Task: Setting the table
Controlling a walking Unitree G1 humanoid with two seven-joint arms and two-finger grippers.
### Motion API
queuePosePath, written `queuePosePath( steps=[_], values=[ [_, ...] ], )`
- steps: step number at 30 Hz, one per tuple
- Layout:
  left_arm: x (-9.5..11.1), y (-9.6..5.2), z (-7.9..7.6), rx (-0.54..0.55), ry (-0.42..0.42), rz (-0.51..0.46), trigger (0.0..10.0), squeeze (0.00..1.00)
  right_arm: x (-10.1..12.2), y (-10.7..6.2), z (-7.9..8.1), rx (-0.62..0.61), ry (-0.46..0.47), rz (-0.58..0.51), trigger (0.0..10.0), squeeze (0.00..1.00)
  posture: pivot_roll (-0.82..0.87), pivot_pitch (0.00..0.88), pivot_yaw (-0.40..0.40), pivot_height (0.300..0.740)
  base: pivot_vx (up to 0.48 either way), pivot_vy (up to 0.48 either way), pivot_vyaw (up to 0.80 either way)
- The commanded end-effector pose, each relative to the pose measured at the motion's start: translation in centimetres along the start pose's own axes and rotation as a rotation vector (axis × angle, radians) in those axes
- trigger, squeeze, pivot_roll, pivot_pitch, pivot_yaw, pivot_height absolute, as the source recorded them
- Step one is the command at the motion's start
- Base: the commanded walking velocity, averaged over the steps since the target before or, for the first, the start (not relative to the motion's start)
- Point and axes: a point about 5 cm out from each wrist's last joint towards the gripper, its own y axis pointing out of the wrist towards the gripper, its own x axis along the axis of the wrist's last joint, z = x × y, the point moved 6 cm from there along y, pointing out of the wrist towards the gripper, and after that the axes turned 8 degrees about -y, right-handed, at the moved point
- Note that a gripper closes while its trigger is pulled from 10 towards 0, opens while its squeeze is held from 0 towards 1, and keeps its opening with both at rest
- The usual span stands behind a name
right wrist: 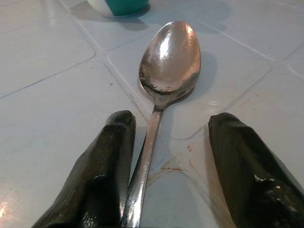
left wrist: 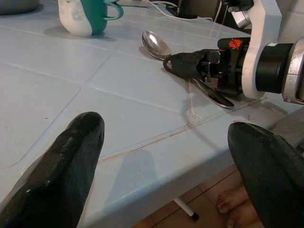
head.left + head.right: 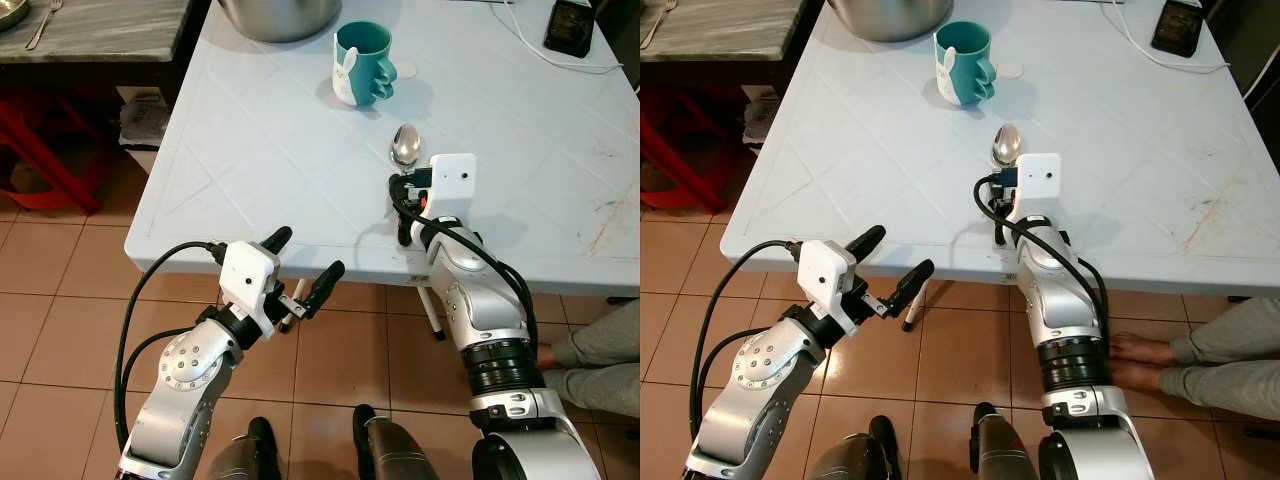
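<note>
A steel spoon [image 3: 405, 145] lies on the white table [image 3: 260, 150] near its front edge, bowl pointing away from me. My right gripper [image 1: 172, 122] rests low over the table, open, with a finger on either side of the spoon [image 1: 168, 57] handle; the handle runs close along one finger [image 1: 107, 166]. A teal mug [image 3: 362, 62] with a white rabbit figure stands upright farther back. My left gripper [image 3: 306, 254] hangs open and holds nothing, in front of and just above the table's front edge, left of the spoon.
A large steel bowl [image 3: 280, 15] sits at the table's back. A black device [image 3: 572, 25] with a white cable lies at the back right. A person's feet [image 3: 1140, 350] and legs are under the table on the right. A red stool [image 3: 50, 160] stands to the left.
</note>
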Motion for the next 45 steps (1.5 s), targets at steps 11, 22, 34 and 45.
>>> queuePosePath(
  steps=[11,22,34,45],
  values=[
    [-0.4,-0.2,-0.3,-0.001,0.003,0.02,10.0,0.0,-1.5,-0.1,2.9,0.101,0.007,0.061,0.0,0.0,-0.11,0.329,0.025,0.74,0.0,0.0,0.0],
    [-0.2,0.0,-0.7,-0.043,0.005,0.015,10.0,0.0,-2.2,-0.2,2.8,0.086,0.014,0.097,0.0,0.0,-0.11,0.327,0.024,0.74,0.0,0.0,0.0],
    [-0.7,0.1,0.7,-0.004,0.077,0.032,10.0,0.0,-2.7,-0.2,2.3,0.068,0.005,0.121,0.0,0.0,-0.12,0.315,0.02,0.74,0.0,0.0,0.0],
    [-1.2,-0.1,2.0,0.036,0.103,0.04,10.0,0.0,-3.7,-0.3,1.9,0.051,0.009,0.164,0.0,0.0,-0.12,0.315,0.019,0.74,0.0,0.0,0.0]
  ],
)
